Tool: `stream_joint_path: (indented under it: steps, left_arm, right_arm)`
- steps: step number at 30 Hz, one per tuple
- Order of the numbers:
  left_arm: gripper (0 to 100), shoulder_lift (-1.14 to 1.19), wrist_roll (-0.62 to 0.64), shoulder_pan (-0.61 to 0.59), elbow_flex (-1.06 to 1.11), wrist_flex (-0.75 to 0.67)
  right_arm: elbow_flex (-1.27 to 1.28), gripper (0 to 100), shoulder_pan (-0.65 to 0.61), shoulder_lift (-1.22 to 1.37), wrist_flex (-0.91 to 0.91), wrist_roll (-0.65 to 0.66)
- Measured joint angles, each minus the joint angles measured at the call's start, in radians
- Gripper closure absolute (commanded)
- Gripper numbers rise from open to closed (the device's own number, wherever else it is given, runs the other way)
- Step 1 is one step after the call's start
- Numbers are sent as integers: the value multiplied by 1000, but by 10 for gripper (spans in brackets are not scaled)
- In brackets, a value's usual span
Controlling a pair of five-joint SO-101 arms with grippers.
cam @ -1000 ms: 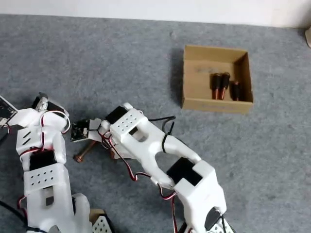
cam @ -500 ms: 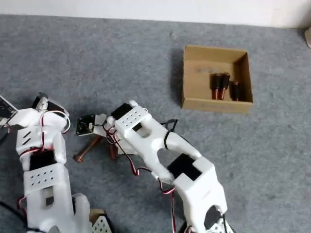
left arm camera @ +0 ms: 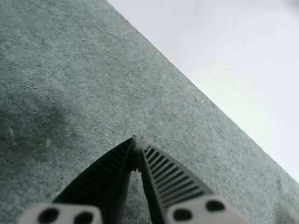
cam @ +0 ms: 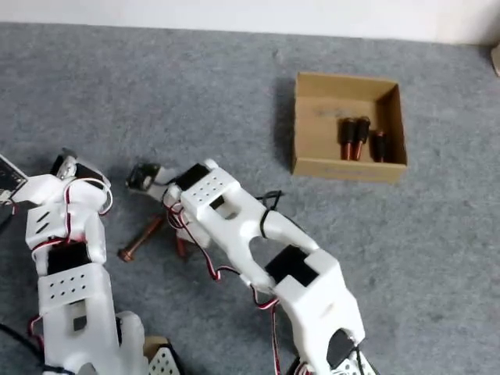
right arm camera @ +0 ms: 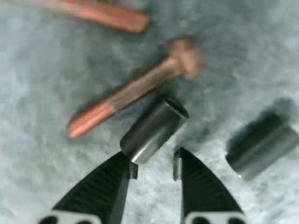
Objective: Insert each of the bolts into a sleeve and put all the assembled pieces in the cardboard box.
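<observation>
- The left gripper (left arm camera: 136, 142) has its fingers together, above the table (cam: 234, 94).
- The right gripper (right arm camera: 154, 163) has its fingers apart, with a sleeve (right arm camera: 154, 128) just beside one tip.
- A bolt (right arm camera: 135, 88) lies beside that sleeve.
- The box (cam: 348, 168) sits near the far edge, with pieces (cam: 353, 137) inside.

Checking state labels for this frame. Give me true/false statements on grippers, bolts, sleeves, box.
1. The right gripper is open. True.
2. The left gripper holds a bolt. False: it is shut on nothing, above bare carpet.
3. The cardboard box is empty. False: assembled pieces lie inside it.
4. A sleeve lies at the right gripper's fingertips, not clamped. True.
5. Both loose bolts sit inside sleeves. False: the bolts lie bare on the carpet.
</observation>
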Motion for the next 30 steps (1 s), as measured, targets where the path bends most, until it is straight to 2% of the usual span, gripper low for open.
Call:
stream_joint_path:
  steps: [6,12,16,18,24,30]
  left_arm:
    - [994,0,0,0,0,0]
    - [994,0,0,0,0,0]
    - [994,0,-2,0,0,0]
    - [994,0,-2,0,0,0]
    - [994,0,-2,0,0,0]
    - [994,0,-2,0,0,0]
  right_arm:
    - [-15,765,-11,0,2,-204]
    - [-15,762,-28,2,-37,-330]
    - [-3,762,-31,-3,-83,-342]
    - [0,780,-31,18,-83,-345]
    - [-8,960,-18,28,-83,-347]
    - [-11,971,-12,29,-86,-347]
